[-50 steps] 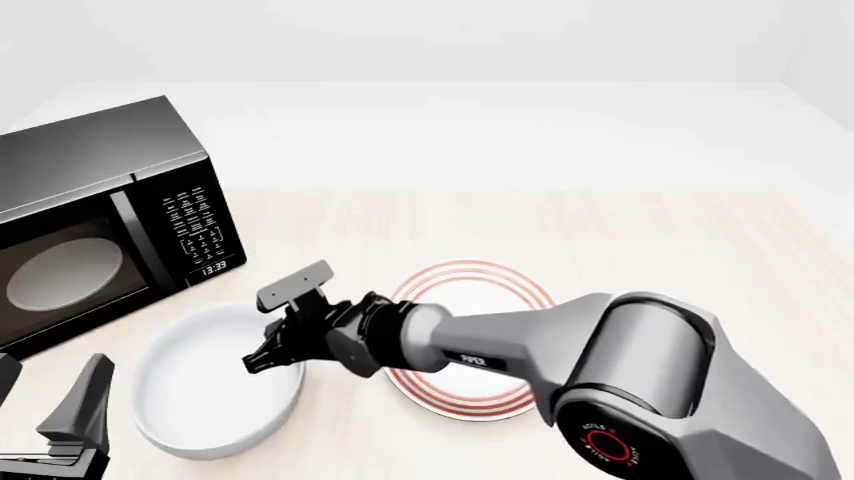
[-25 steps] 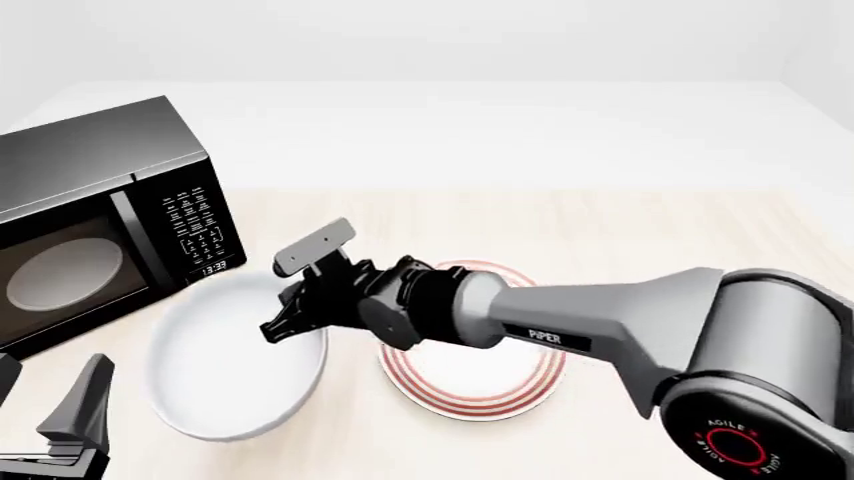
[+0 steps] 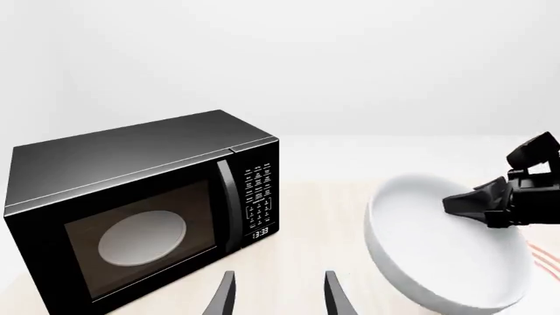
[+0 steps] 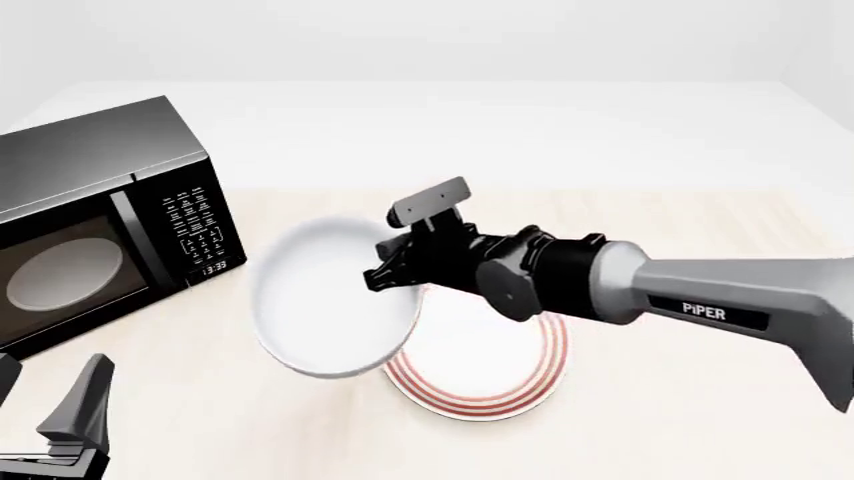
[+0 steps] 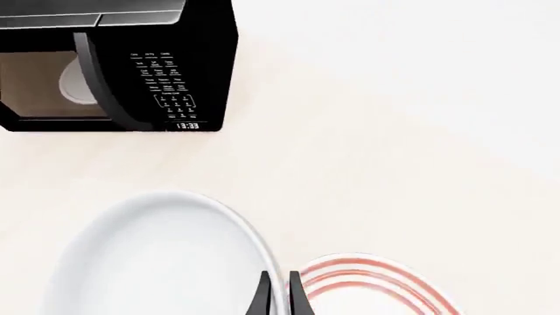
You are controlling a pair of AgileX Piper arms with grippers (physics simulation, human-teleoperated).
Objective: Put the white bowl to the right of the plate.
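The white bowl (image 4: 331,298) is up off the surface (image 4: 667,240), tilted so its hollow faces the near-left side, its low edge hanging just over the left rim of the plate (image 4: 487,385). It sits roughly midway across the surface, between the microwave and the plate, and overlaps the plate's left part from the front view. The right pincer (image 4: 395,268) holds it by the rim on its right side, one finger inside the hollow and one outside, the two drawn narrow onto the bowl's wall. In the right wrist view the fingers (image 5: 262,298) straddle that rim (image 5: 262,262) closely, with the red rings of the plate (image 5: 376,282) showing just beyond them.

The plate lies flat towards the near edge of the surface, near its middle, partly covered by the bowl and the right arm (image 4: 694,300), which reaches in from the right side.

The microwave (image 4: 107,215) stands at the far-left part of the surface, door shut, its grey disc (image 4: 60,272) visible through the glass and its clock lit.

The left pincer (image 4: 54,425) waits at the near-left corner, well apart from the bowl. In the left wrist view its two fingers (image 3: 223,298) stand apart with nothing between them, facing the microwave (image 3: 140,210) and the raised bowl (image 3: 442,252).
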